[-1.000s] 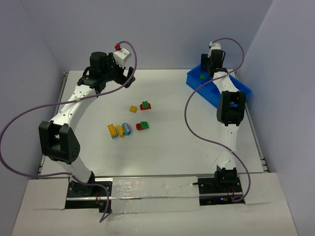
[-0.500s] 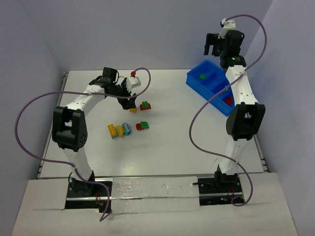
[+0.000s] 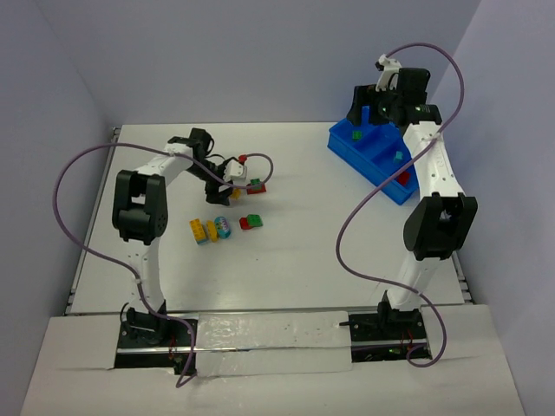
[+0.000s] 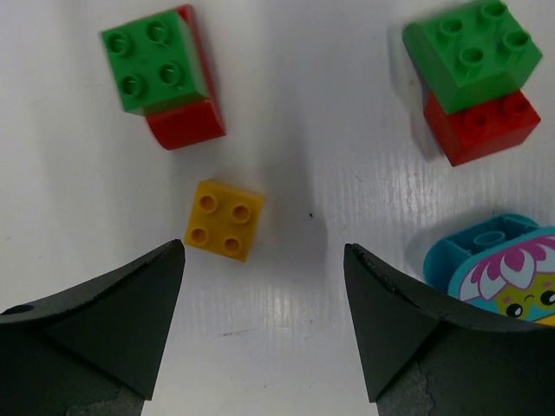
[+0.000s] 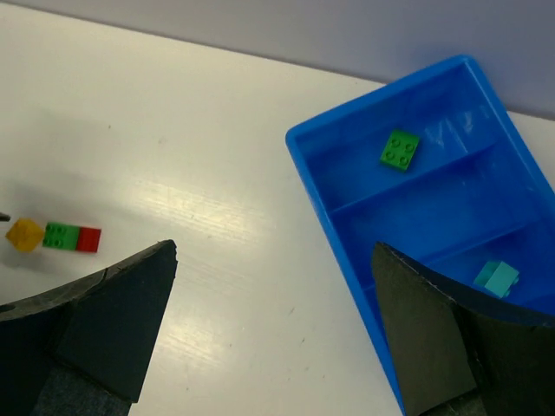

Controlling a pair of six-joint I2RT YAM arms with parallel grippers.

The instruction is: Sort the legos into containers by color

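White table, two green-red lego pairs

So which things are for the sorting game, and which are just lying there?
For the job: yellow lego, green-on-red pair, second pair, light blue face brick, green lego inside the blue bin.
Just lying about: purple cables, white table.

The light blue brick with the funny face is cut off on the right side, and the left hand covers its bottom part. The blue bin is cut off too, and the right hand hides its near corner.
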